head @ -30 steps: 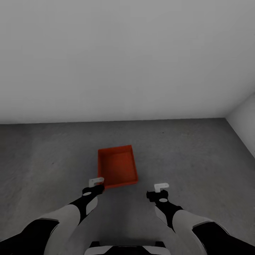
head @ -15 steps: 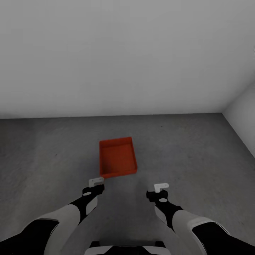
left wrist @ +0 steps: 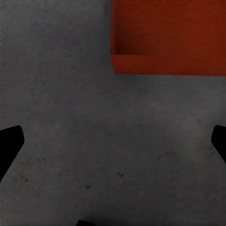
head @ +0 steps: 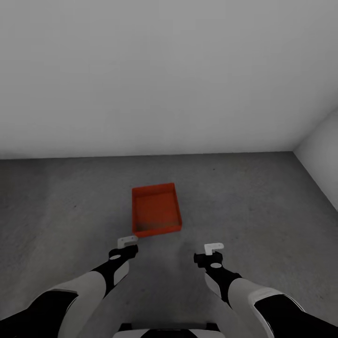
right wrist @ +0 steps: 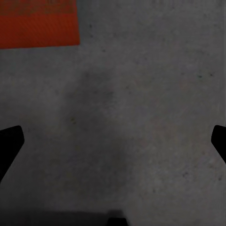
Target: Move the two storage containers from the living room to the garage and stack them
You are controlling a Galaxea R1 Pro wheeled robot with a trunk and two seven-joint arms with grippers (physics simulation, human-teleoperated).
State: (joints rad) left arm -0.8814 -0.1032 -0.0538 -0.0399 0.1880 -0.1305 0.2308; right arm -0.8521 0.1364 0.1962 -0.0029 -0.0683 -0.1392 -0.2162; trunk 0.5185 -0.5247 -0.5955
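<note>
Room: the garage, by the look of it, with plain grey walls and a rough dark floor [head: 263, 211].
Bin: one orange-red bin [head: 156, 209] sits flat on the floor, open side up, a little ahead of the robot and nearer its left arm than its right. Nothing is stacked in it.
Bin in wrist views: the left wrist view shows a near corner and wall of the bin [left wrist: 167, 42]; the right wrist view catches just an edge of it [right wrist: 37, 26].
Left gripper: the left gripper [head: 126, 241] hangs over bare floor just short of the bin's near wall, fingers spread wide, holding nothing.
Right gripper: the right gripper [head: 213, 247] is off to the side, well apart from the bin, also wide open and empty.
Weight: I'd guess it is light; thin walls, nothing inside.
Stiffness: probably rigid plastic, though a thin wall may flex a bit if pinched hard.
Grip surface: the walls look smooth and taper slightly, so a pinch could slide upward; the rim should give a surer hold.
Where to hold: one finger inside and one outside a wall near its middle, or one gripper on each short wall to keep it level.
Fragility: not delicate, I'd say.
</note>
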